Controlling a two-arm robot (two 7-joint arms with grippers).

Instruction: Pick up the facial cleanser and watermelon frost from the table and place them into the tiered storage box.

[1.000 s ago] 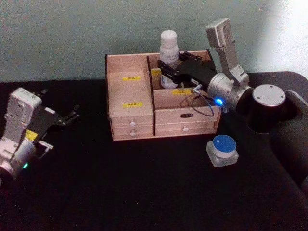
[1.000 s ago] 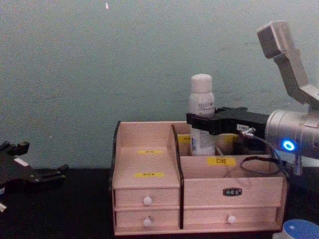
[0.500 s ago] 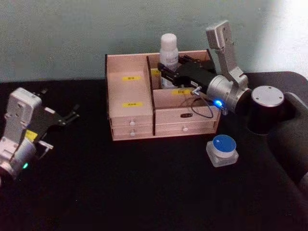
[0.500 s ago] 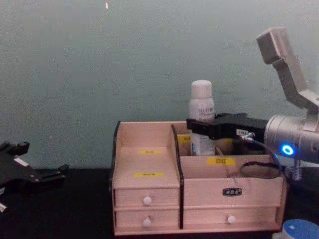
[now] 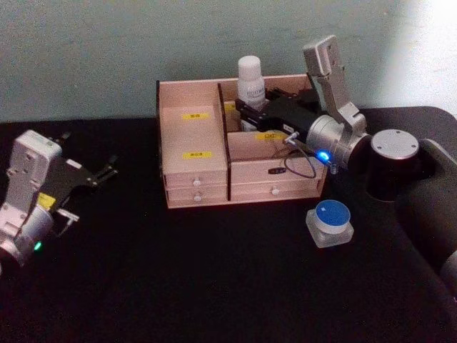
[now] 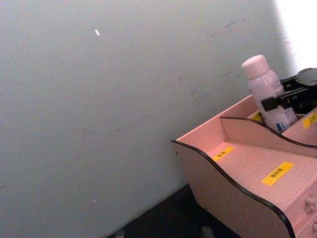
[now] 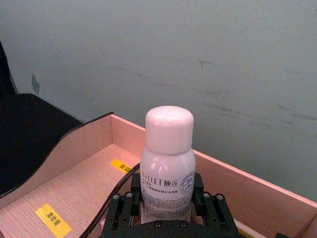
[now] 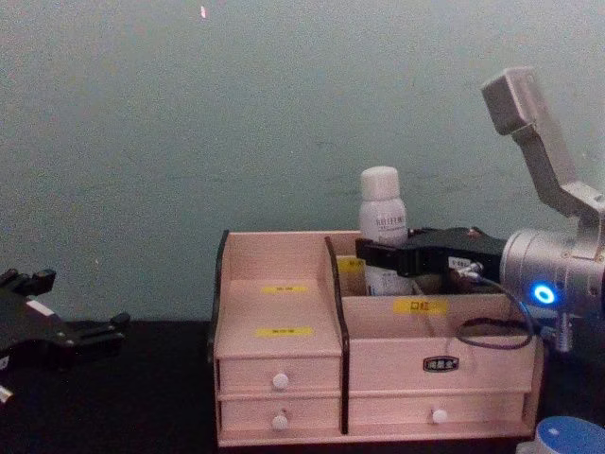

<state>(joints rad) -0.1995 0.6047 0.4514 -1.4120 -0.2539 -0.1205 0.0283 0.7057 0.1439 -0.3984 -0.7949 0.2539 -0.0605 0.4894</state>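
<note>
The facial cleanser (image 5: 250, 78), a white bottle with a rounded cap, stands upright in the back right compartment of the tiered storage box (image 5: 191, 153). My right gripper (image 5: 247, 110) is shut on its lower body, reaching in from the right. The right wrist view shows the bottle (image 7: 167, 163) clamped between the black fingers (image 7: 122, 208). From the chest, the bottle's (image 8: 383, 211) top half rises above the box (image 8: 274, 303). The watermelon frost (image 5: 330, 223), a frosted jar with a blue lid, sits on the table right of the box front. My left gripper (image 5: 107, 170) rests open at the far left.
The box has two small drawers with white knobs (image 5: 195, 184) on its left column and a drawer on its right. A black table (image 5: 214, 286) lies in front of it. A grey-green wall (image 8: 236, 113) stands close behind the box.
My right gripper has lowered the facial cleanser deeper into the box's back right compartment. The left arm and the jar have not moved.
</note>
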